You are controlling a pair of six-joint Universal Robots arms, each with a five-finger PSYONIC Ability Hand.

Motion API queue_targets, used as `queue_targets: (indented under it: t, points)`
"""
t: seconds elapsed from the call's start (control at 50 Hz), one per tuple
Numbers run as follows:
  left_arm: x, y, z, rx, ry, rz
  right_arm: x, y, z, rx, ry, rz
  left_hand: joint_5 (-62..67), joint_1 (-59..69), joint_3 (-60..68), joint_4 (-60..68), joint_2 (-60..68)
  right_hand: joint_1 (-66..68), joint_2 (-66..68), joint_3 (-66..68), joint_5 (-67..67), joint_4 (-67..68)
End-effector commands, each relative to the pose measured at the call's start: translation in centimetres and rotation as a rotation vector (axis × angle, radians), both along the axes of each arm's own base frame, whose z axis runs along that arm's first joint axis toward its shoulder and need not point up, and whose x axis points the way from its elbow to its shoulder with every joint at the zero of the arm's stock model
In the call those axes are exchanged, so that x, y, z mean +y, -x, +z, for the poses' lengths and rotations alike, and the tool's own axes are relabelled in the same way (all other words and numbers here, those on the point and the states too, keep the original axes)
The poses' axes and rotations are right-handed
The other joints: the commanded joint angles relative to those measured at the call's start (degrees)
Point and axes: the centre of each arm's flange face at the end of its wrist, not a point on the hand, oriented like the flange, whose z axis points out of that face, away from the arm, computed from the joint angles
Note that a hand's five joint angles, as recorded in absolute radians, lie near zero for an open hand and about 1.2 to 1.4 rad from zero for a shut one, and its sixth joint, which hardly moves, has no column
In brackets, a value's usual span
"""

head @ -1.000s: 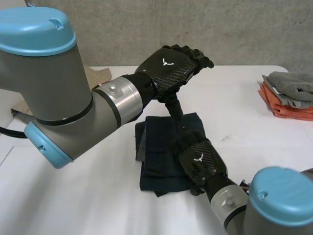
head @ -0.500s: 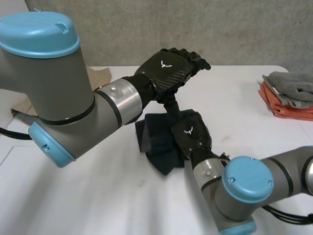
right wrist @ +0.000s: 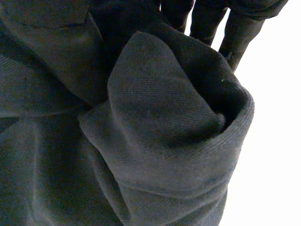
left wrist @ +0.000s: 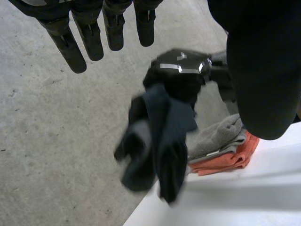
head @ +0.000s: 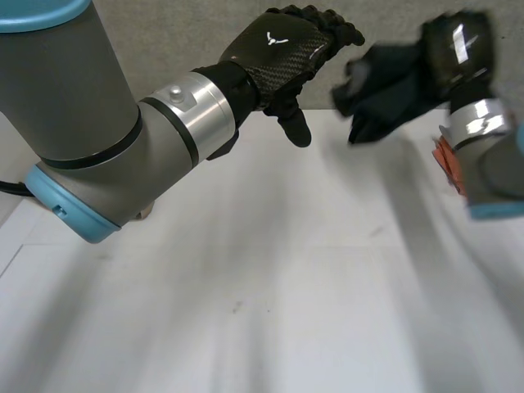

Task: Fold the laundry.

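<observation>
My right hand [head: 458, 49] is raised high at the far right of the table, shut on a folded dark navy cloth [head: 385, 82] that hangs bunched from it in the air. The left wrist view shows the same cloth [left wrist: 157, 141] dangling below the right hand [left wrist: 181, 70]. Up close in the right wrist view, the cloth [right wrist: 141, 141] is rolled under the curled fingers [right wrist: 207, 19]. My left hand [head: 282, 49] hovers above the table's far middle, open, its fingers [left wrist: 89, 40] straight and holding nothing.
A stack of folded laundry, grey on orange [left wrist: 221, 150], lies at the table's far right edge, just below the lifted cloth; its orange part [head: 446, 160] peeks out beside my right arm. The white table [head: 262, 286] spreads in front.
My right hand closed on the dark cloth, lifted it off the table's middle and swung it up and to the far right. The left hand has risen a little.
</observation>
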Motion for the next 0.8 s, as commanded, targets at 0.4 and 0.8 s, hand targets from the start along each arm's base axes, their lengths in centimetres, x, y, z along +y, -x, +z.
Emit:
queue_targets:
  t: [0.4,0.8]
  points:
    - [-0.2,1.1,-4.0,-0.054,-0.099,0.003,-10.8,19.2,-15.7,0.056,-0.193,0.000,1.6,2.0,2.3,2.7,2.3,19.9,13.1,12.8,17.5,11.6]
    - [2.0,2.1,-3.2,-0.040,-0.088,-0.045,-7.4,21.4,-8.8,-0.024,-0.360,-0.195,1.6,2.0,2.3,2.7,2.3,-50.1,-56.9,-57.2,-52.5,-58.4]
